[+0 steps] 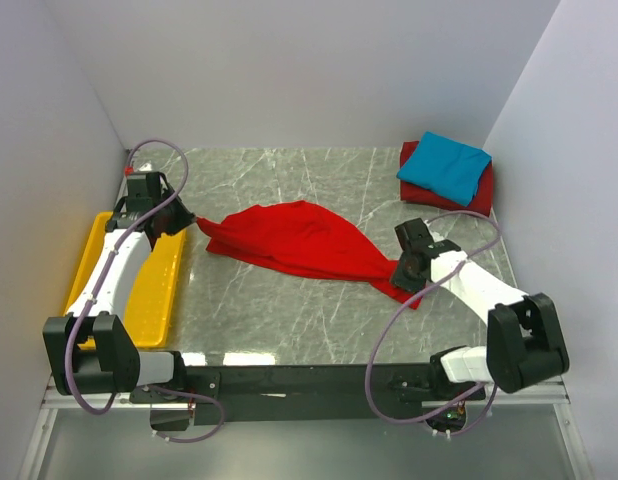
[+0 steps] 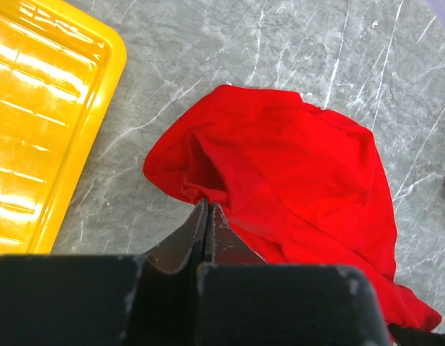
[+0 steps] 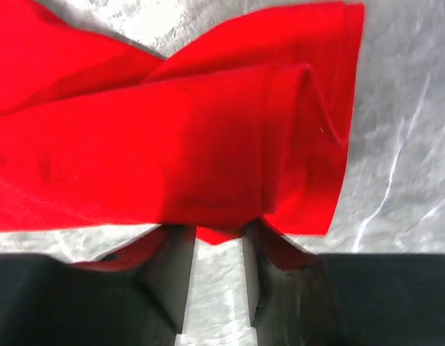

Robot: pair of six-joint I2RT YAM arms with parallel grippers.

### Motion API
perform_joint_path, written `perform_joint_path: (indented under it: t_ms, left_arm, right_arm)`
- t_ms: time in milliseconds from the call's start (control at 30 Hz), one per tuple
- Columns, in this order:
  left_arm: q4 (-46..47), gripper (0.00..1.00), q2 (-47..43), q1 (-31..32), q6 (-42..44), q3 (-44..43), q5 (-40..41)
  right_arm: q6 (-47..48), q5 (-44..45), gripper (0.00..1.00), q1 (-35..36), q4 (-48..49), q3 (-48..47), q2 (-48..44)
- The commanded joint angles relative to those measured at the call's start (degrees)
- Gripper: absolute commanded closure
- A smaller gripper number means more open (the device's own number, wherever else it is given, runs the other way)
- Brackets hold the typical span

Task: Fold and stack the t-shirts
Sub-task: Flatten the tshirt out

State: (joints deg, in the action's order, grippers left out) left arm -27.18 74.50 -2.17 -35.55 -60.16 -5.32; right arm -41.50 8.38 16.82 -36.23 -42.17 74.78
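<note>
A bright red t-shirt (image 1: 299,240) lies crumpled and stretched across the middle of the marble table. My left gripper (image 1: 194,222) is shut on its left edge; in the left wrist view the jaws (image 2: 208,205) press together with the red t-shirt (image 2: 294,166) bunched at their tips. My right gripper (image 1: 399,268) is at the shirt's right end. In the right wrist view its fingers (image 3: 172,274) stand apart, bare table showing between them and the red t-shirt (image 3: 172,144) draped over their tips. A folded turquoise-blue t-shirt (image 1: 444,165) rests on a folded darker red t-shirt (image 1: 481,195) at the back right.
A yellow plastic tray (image 1: 89,260) sits along the left wall under my left arm, and its corner (image 2: 50,108) shows in the left wrist view. White walls close in the table on the left, back and right.
</note>
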Motion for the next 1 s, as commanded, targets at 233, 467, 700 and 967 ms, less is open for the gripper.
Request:
perform_joint_path:
  t_ms: [233, 467, 700, 967]
  left_arm:
    - [1.3, 1.00, -1.1, -0.1, 2.3, -0.1, 2.1]
    - [-0.7, 1.00, 0.3, -0.7, 5.7, -3.6, 5.1]
    - [-3.0, 1.00, 1.2, -4.6, 10.8, -5.8, 8.7]
    - [-2.3, 1.00, 2.8, -5.6, 10.1, -5.8, 1.5]
  right_arm:
    - [7.9, -5.2, 1.00, -0.4, -4.0, -9.9, -0.6]
    - [11.4, -18.0, 1.00, -0.5, -17.4, -15.2, -3.9]
    - [12.7, -30.0, 1.00, -0.5, -23.5, -16.1, -8.8]
    - [8.8, -12.9, 0.71, -2.2, -20.1, -14.1, 0.4]
